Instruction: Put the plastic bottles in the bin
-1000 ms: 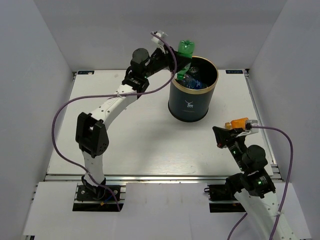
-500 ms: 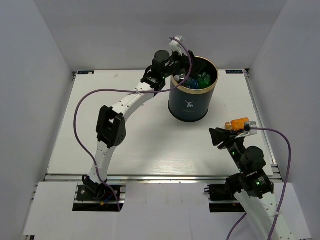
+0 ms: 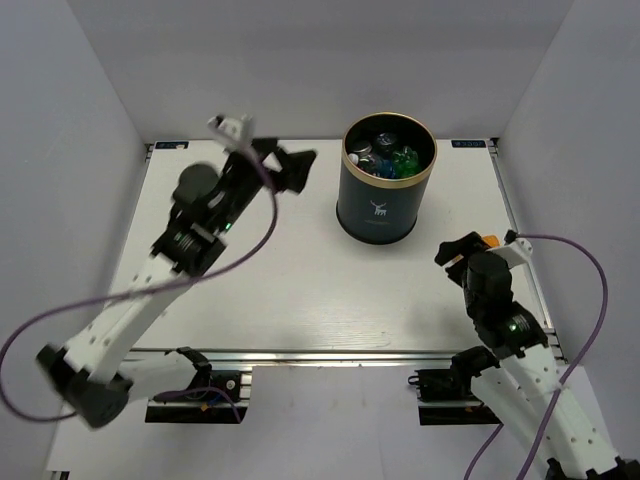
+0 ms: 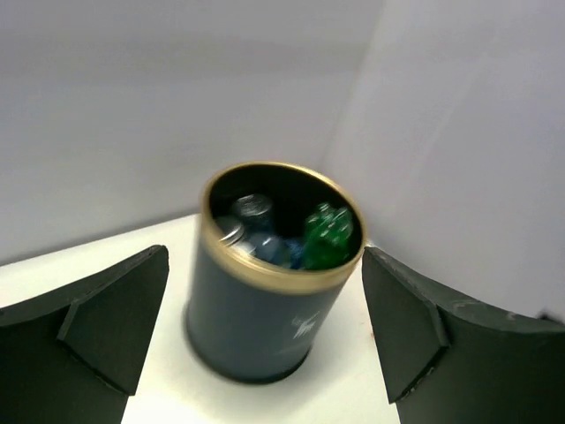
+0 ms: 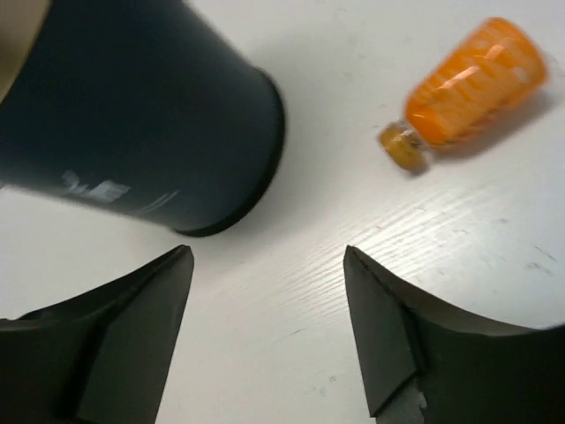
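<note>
Overhead: I look down from high at the near edge, over the whole tabletop (image 3: 280, 290). Left wrist: angled down at bin (image 4: 265, 300), mid-range. Right wrist: close above tabletop. Bin shared by all.

Top view: bright, even, diffuse light; left arm (image 3: 140, 300) smeared by motion blur. Left wrist view: dimmer, bin (image 4: 256, 309) soft, unfocused. Right wrist view: orange bottle (image 5: 472, 79) blurred, soft shadow beside.

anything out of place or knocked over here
One orange bottle lies on its side on the table, outside the bin, ahead of the open right gripper. The bin stands upright with the other bottles inside.
</note>
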Controlling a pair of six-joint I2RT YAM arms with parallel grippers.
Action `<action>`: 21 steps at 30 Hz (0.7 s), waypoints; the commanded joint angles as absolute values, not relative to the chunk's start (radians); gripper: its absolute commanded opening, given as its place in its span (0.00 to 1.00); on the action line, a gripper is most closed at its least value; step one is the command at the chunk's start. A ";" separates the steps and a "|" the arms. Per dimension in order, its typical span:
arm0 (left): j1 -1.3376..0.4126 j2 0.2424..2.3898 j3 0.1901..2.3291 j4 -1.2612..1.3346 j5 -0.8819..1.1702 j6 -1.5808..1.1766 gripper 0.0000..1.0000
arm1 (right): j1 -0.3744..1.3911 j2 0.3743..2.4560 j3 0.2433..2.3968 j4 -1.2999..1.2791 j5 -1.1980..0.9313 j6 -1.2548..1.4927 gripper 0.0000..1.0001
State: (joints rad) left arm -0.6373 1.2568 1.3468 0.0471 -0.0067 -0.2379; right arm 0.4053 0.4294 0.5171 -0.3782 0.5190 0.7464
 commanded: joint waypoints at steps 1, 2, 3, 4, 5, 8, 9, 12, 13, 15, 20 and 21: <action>-0.640 1.064 1.099 -0.043 -0.176 -0.178 1.00 | 0.402 0.561 0.671 -0.535 0.768 0.960 0.76; -0.640 1.008 1.042 -0.043 -0.204 -0.167 1.00 | 0.400 0.581 0.692 -0.551 0.778 0.974 0.83; -0.640 0.909 0.937 -0.043 -0.204 -0.167 1.00 | 0.402 0.628 0.724 -0.580 0.785 1.024 0.86; -0.640 0.863 0.892 -0.057 -0.213 -0.154 1.00 | 0.402 0.644 0.753 -0.586 0.784 1.034 0.86; -0.640 0.824 0.835 -0.072 -0.213 -0.153 1.00 | 0.400 0.670 0.764 -0.592 0.784 1.060 0.86; -0.640 0.736 0.848 -0.198 -0.195 -0.153 1.00 | 0.397 0.760 0.796 -0.624 0.796 1.124 0.86; -0.640 0.721 0.857 -0.256 -0.204 -0.153 1.00 | 0.397 0.782 0.811 -0.649 0.807 1.144 0.86; -0.620 0.646 0.770 -0.270 -0.225 -0.135 1.00 | 0.390 0.909 0.868 -0.745 0.851 1.207 0.86; -0.620 0.632 0.758 -0.288 -0.207 -0.135 1.00 | 0.388 0.973 0.879 -0.759 0.862 1.253 0.86; -0.620 0.611 0.767 -0.339 -0.207 -0.161 1.00 | 0.380 1.002 0.900 -0.799 0.865 1.276 0.88; -0.620 0.536 0.743 -0.393 -0.198 -0.173 1.00 | 0.347 1.119 0.908 -0.836 0.882 1.333 0.90; -0.620 0.519 0.742 -0.393 -0.207 -0.173 1.00 | 0.342 1.133 0.913 -0.838 0.891 1.336 0.90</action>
State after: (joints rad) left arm -0.6239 0.5598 0.7574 -0.3470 -0.1986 -0.1654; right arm 0.3607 1.0927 0.8627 -0.7803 0.8112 1.2469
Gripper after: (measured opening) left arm 0.997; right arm 0.896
